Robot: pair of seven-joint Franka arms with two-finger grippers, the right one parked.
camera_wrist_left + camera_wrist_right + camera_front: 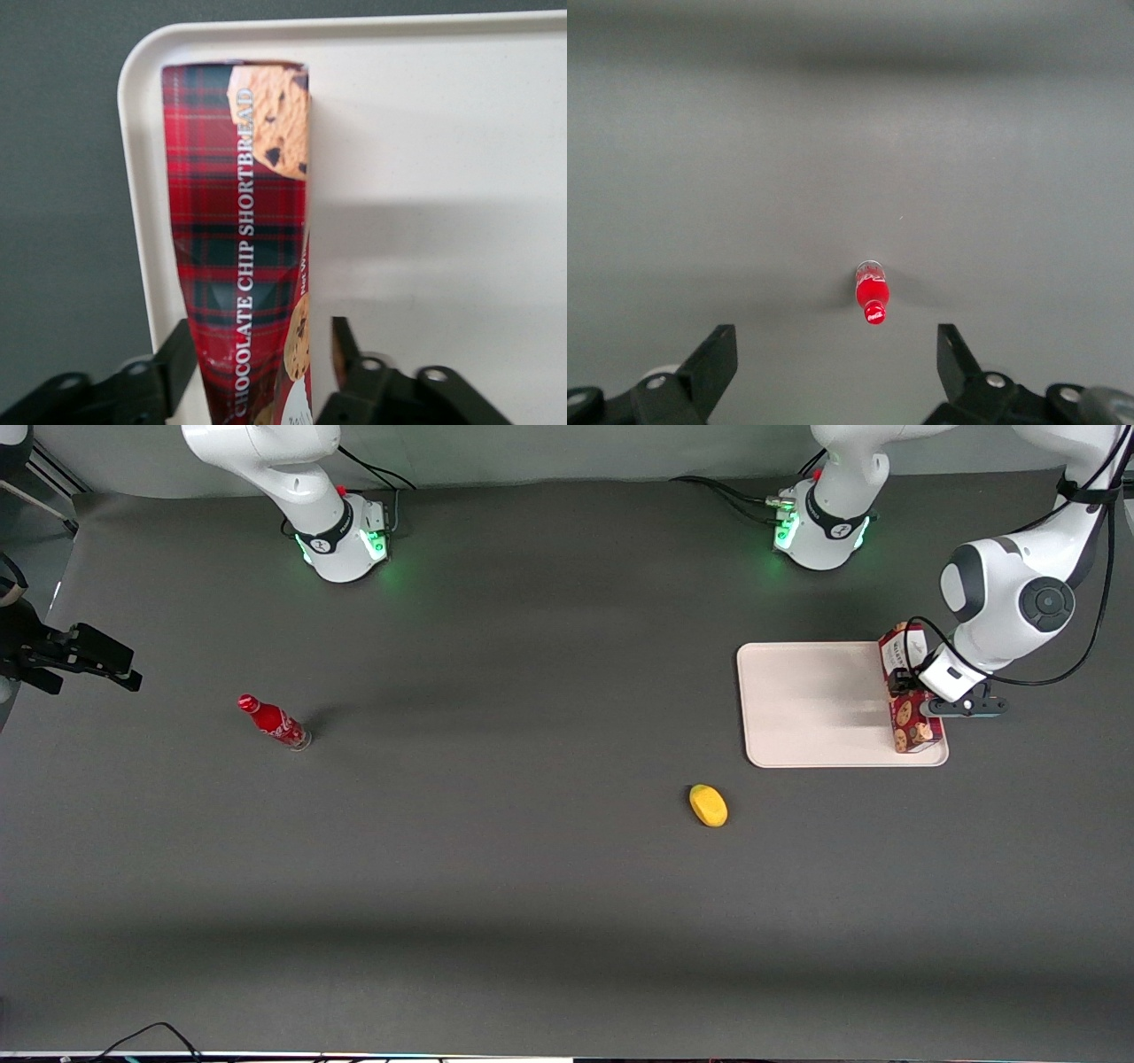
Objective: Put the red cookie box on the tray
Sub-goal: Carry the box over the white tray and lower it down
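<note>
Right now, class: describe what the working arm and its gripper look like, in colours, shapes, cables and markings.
The arm has glossy white rounded shells with dark grey joint caps. Black cables loop along it. Its base wears a black band and glows green. The gripper, above the tray's edge, has a white body and black fingers.

Soft, even overhead light falls on the dark table [496,886], with broad faint shadow bands across it and green glow at the arm bases. A grey shadow crosses the tray [443,248]; the pincer [257,363] is slightly blurred.

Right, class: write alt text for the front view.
The left arm's gripper straddles a red cookie box lying along the edge of a cream tray. A yellow object and a red bottle sit on the table.
</note>
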